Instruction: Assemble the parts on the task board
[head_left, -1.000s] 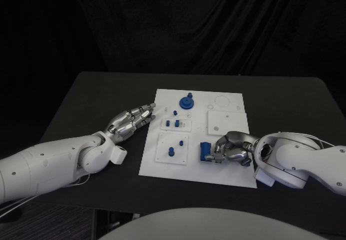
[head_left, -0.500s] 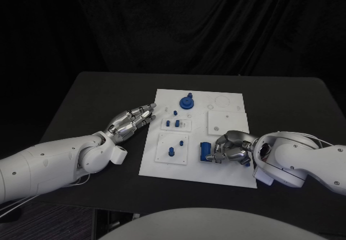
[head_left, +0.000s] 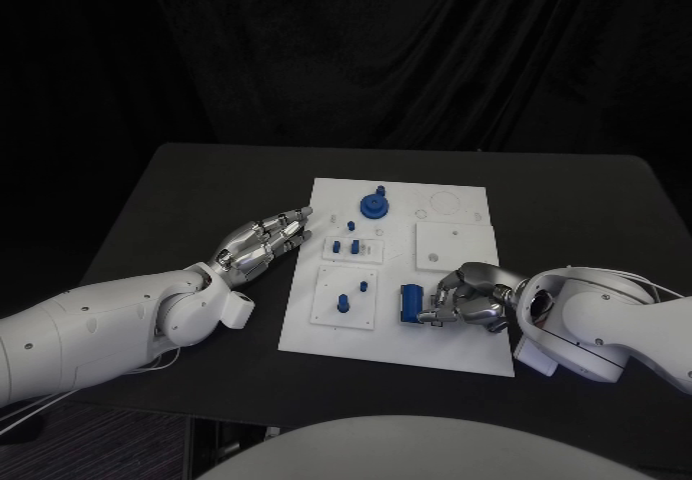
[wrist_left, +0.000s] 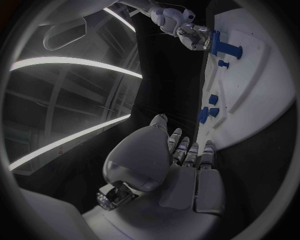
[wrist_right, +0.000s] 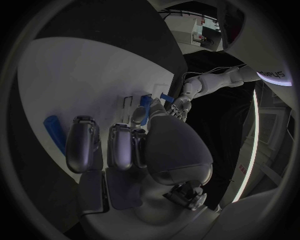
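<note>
While the right hand hovers with curled, seemingly empty fingers just beside the blue cylinder lying on the task board, it should straddle that part squarely before pinching, left hand held open above the table, empty.

Looks like a robotics lab or test cell: black tabletop w/ black curtain backdrop behind it, long ceiling strip lights overhead, white equipment box further back in the room.
</note>
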